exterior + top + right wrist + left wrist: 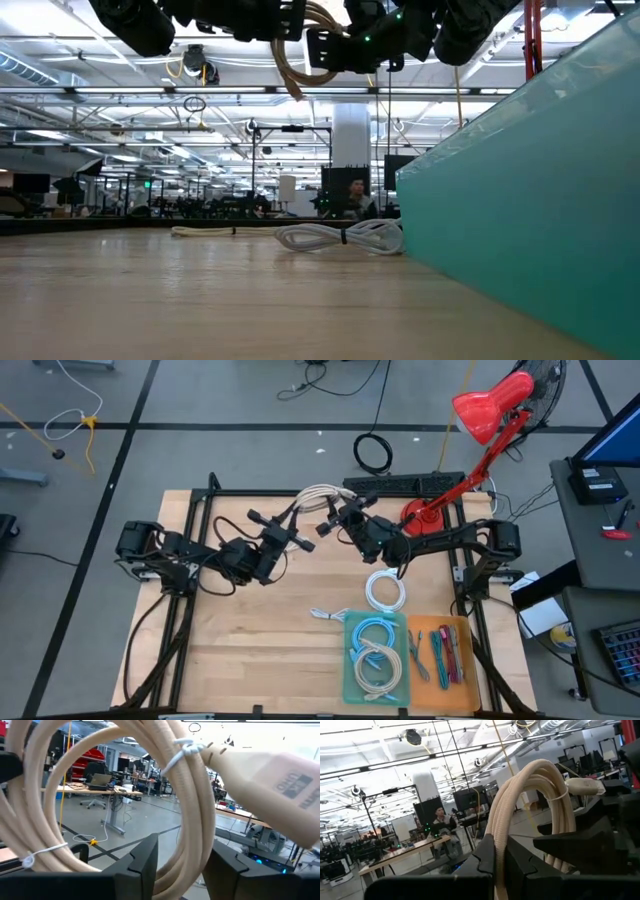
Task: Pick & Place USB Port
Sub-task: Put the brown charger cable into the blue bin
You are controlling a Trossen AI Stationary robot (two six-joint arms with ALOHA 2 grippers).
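1. Beige coiled USB cable [318,495] hangs in the air between my two tools, raised well above the counter [250,650].
2. My left tool [297,532] is clamped together on one side of the coil; in the left wrist view the strands [520,810] run up between my dark fingers [485,865].
3. My right tool [338,518] is at the other side of the coil, its fingers [142,862] standing a little apart with the bundled strands [190,820] passing between them; I cannot tell whether they press the cable.
4. The cable's plug [270,780], tied against the coil with a white twist tie [182,747], sits just above my right tool.
5. Below and in front of my right tool, a white coiled cable [385,590] lies on the counter.
6. Beyond that cable are a teal tray [352,670] holding coiled cables and an orange tray [462,690] beside it.
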